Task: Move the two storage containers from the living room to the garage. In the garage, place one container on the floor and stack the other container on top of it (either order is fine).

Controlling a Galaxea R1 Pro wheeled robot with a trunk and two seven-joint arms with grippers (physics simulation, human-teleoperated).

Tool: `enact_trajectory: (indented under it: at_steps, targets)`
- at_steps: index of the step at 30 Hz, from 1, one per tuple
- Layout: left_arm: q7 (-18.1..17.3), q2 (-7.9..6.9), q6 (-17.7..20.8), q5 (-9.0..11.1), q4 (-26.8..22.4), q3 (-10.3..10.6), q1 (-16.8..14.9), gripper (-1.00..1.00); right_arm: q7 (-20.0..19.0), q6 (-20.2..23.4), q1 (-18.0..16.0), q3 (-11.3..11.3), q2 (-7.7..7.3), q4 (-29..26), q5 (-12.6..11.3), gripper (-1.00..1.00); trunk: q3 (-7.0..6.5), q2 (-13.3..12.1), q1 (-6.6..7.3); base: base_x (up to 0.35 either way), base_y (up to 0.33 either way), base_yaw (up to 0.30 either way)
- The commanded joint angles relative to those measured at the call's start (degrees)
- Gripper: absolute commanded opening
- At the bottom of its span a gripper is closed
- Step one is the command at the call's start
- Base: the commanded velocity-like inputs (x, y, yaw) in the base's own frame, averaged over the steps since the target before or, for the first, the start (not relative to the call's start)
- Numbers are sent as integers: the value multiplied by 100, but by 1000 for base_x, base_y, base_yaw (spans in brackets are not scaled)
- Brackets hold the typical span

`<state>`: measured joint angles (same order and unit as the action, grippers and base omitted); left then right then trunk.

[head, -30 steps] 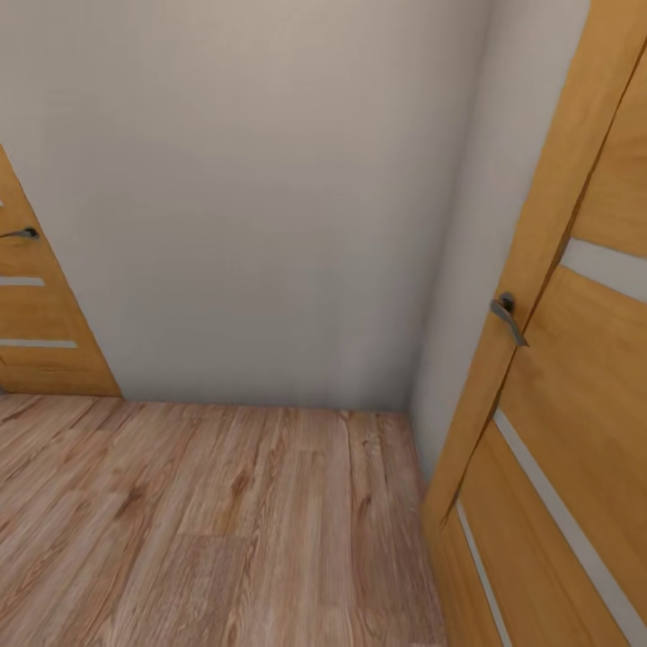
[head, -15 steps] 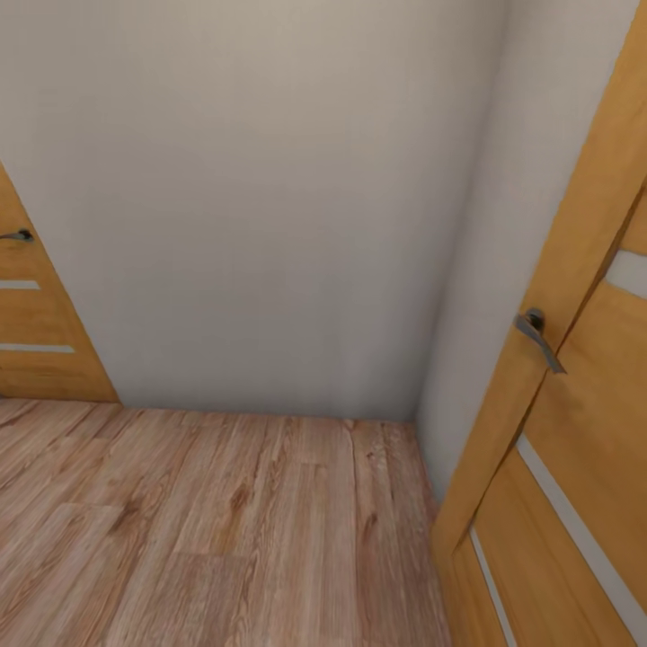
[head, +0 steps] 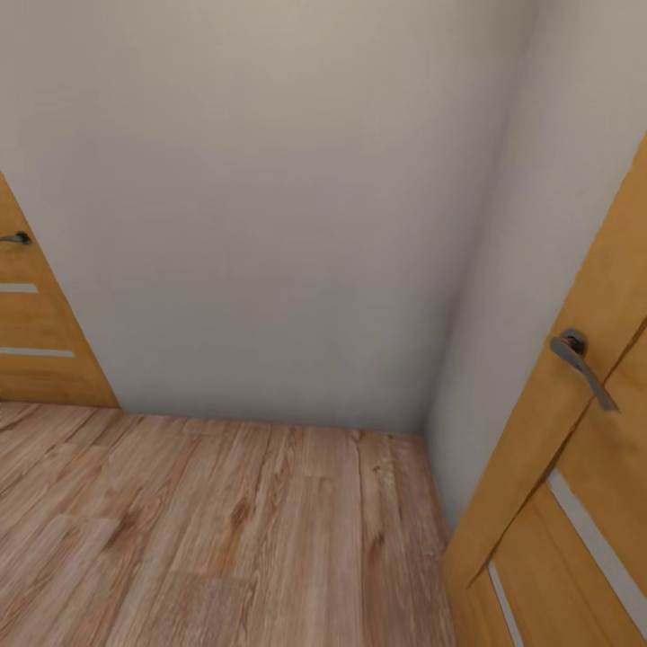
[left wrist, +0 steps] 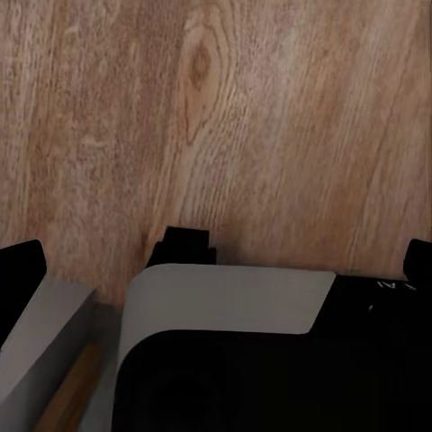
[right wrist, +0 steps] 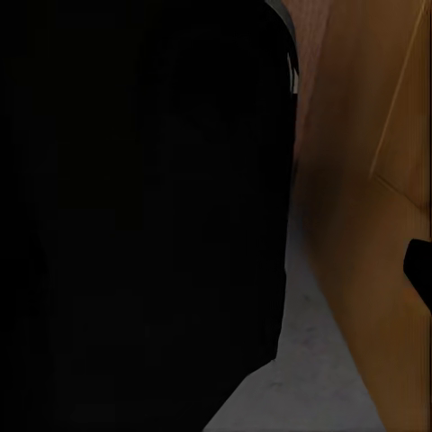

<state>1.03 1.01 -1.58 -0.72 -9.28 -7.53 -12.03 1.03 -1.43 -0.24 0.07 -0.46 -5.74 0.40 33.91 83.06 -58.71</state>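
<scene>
The robot is in transit in a wood-floored room, and neither storage container can be placed from here, so which way they lie from either tool, and which arm is nearer, cannot be judged.

Going left to right in the head view: an orange door (head: 36, 346) with frosted strips and a lever handle (head: 16, 239) stands at the left edge; then a plain white wall (head: 270, 207) runs to a corner; then a second orange door (head: 575, 467) with its own handle (head: 582, 362) stands close on the right. Light wood plank flooring (head: 225, 530) lies below, so this is not the garage.

The left wrist view looks down on planks (left wrist: 225, 117) past the robot's own dark and grey body (left wrist: 234, 360); black fingertips of the left tool (left wrist: 20, 270) sit at the frame edges, which suggests a spread stance, though I cannot tell for sure. In the right wrist view a dark mass (right wrist: 135, 207) blocks most of the picture, with orange door panel (right wrist: 378, 180) just beside it; the right tool's state cannot be told.

The relation that matters now, I judge, is the right-hand door standing very near the robot's right side.
</scene>
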Motion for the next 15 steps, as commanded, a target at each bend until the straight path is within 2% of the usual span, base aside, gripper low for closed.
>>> enact_trajectory:
  at_steps: [1,8,15]
  targets:
    - [10,9,-15,-7,4,-30,-3,100,11,-15,-2,1,-1,3,4,100,5,2,-2,207,0,35]
    - [5,28,-10,-7,4,-30,-5,100,11,-15,-2,1,2,3,4,100,5,2,-2,207,0,106]
    - [4,31,-10,-7,-2,-30,-3,100,11,-15,-2,1,2,3,4,100,5,2,-2,207,0,31]
